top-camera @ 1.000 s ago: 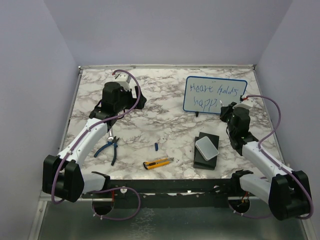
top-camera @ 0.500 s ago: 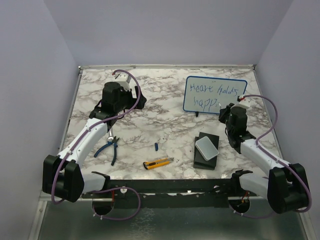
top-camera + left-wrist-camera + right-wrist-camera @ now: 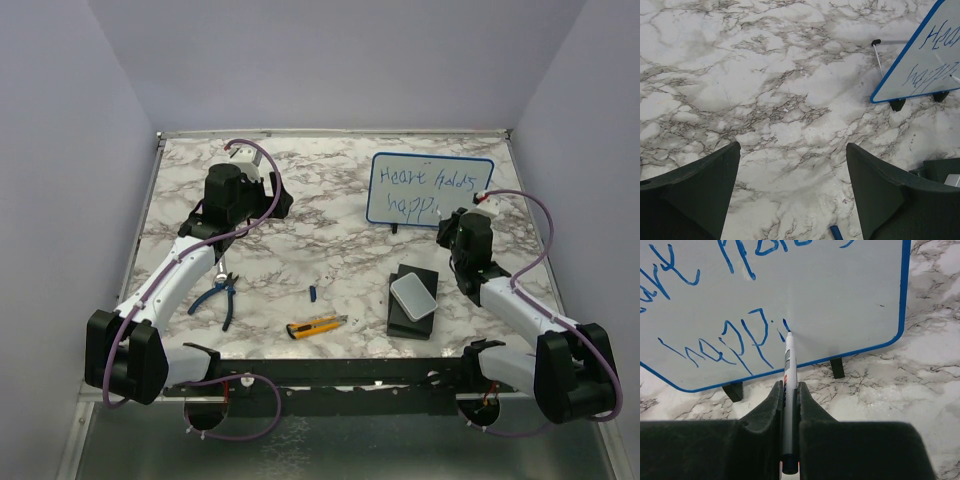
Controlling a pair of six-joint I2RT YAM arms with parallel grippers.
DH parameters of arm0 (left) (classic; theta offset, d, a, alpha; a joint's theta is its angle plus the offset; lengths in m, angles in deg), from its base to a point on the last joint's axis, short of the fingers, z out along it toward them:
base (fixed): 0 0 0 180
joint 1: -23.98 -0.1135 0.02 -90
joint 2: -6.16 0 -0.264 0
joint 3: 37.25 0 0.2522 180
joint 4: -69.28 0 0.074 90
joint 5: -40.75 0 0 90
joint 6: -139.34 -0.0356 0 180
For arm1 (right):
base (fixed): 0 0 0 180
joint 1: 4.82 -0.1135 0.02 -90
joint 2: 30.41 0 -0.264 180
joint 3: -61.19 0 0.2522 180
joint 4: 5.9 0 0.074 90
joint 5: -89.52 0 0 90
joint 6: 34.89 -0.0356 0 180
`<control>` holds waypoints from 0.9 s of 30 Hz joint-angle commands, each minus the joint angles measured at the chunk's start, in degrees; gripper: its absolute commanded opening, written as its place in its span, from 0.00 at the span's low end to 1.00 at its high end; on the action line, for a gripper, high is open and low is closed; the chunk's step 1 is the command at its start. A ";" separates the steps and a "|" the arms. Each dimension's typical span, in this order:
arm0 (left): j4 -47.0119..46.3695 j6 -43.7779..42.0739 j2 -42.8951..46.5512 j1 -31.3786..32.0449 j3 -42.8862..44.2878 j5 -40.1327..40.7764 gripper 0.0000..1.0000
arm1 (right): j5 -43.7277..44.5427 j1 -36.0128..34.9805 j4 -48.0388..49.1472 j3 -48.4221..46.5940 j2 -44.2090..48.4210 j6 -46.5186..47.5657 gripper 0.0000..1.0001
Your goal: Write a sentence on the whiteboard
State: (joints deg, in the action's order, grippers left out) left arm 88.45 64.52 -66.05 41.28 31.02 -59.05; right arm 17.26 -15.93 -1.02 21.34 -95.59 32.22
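The whiteboard (image 3: 462,188), white with a thin blue frame and black feet, stands at the back right; it also shows in the right wrist view (image 3: 840,295) and the left wrist view (image 3: 935,65). The sentence (image 3: 420,192) is blue handwriting in two lines, reading roughly "Heart holds" over "happi" (image 3: 730,342). My right gripper (image 3: 452,226) (image 3: 789,390) is shut on a white marker (image 3: 788,365). The marker's tip touches the board just right of the last letter on the lower line. My left gripper (image 3: 262,193) (image 3: 792,165) is open and empty over bare marble, left of the board.
A pale grey rounded box (image 3: 413,295) lies on a black block (image 3: 403,322) in front of the board. A yellow utility knife (image 3: 316,325), a small blue cap (image 3: 312,293) and blue-handled pliers (image 3: 220,295) lie near the front. Purple walls surround the marble table (image 3: 330,240).
My right gripper has moved down a little with the marker. A short new stroke shows at the end of the lower line. The left arm has not moved.
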 commanded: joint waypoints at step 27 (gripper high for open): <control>-0.80 -0.24 1.80 -0.26 -0.80 0.38 0.88 | 1.15 0.41 -1.07 -2.37 -0.34 0.01 0.01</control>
State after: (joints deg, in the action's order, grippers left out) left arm 88.40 64.52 -65.50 41.28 30.99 -59.05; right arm 17.24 -15.93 -3.10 21.28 -96.40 30.97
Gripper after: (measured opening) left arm 0.876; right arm 0.093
